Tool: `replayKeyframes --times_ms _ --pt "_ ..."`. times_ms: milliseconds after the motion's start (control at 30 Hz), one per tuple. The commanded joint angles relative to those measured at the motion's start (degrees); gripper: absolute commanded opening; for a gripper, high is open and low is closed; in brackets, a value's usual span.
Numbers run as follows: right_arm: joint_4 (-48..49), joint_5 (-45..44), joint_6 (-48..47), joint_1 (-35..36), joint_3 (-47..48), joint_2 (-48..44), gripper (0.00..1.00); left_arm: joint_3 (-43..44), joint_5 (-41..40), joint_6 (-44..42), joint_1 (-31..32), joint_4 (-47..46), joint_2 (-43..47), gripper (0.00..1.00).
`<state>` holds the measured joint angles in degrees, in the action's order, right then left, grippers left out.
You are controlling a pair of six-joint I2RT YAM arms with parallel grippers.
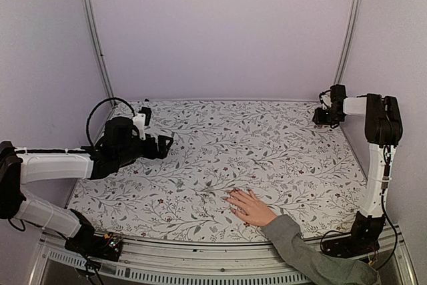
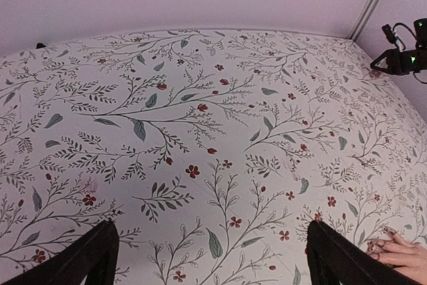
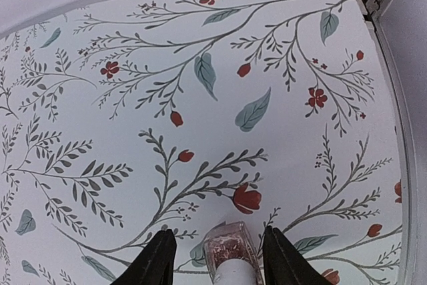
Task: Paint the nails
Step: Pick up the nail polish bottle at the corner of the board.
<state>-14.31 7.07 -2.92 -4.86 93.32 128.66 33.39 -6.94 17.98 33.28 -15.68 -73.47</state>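
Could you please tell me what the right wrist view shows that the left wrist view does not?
Only the right wrist view: a small glittery bottle close up, between the right gripper's fingers. Only the left wrist view: the hand at lower right, and the open left gripper. Both: the floral cloth.

You'll find the nails (image 1: pixel 229 196) tiny, pale, on a hand (image 1: pixel 251 209) lying palm-down, fingers spread, near the table's (image 1: pixel 200 138) front edge.
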Motion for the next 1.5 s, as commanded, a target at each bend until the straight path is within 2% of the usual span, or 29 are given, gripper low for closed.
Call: replayKeyframes --times_ms 0,67,400,733,933,1200,1467 --pt "-1.4 -2.0 -1.2 0.6 1.6 1.5 0.44 -1.4 -0.4 -0.9 0.8 -1.5 1.3 1.00" --pt "-1.7 -2.4 -1.5 0.7 1.7 1.7 0.40 -1.5 -0.2 -0.9 0.8 -1.5 1.4 1.00" --pt "-2.9 -4.5 -2.4 1.4 3.8 3.1 0.36 -1.7 -0.6 -1.4 0.7 -1.7 1.9 1.00" --pt "-3.8 -5.3 -2.4 1.5 5.3 4.3 0.26 -1.6 -1.1 -1.8 0.7 -1.2 2.2 1.00" --pt "-4.1 -6.2 -2.6 2.8 4.8 3.7 0.12 -1.4 -1.1 -1.3 0.7 -0.2 2.1 1.00" --pt "-4.7 -8.5 -3.6 11.4 3.2 -3.1 0.04 0.0 0.2 1.2 0.7 3.5 5.4 1.00" --pt "-7.5 -6.7 -5.4 24.4 1.5 -13.7 0.00 -1.6 2.2 5.4 0.7 4.7 14.9 1.00"
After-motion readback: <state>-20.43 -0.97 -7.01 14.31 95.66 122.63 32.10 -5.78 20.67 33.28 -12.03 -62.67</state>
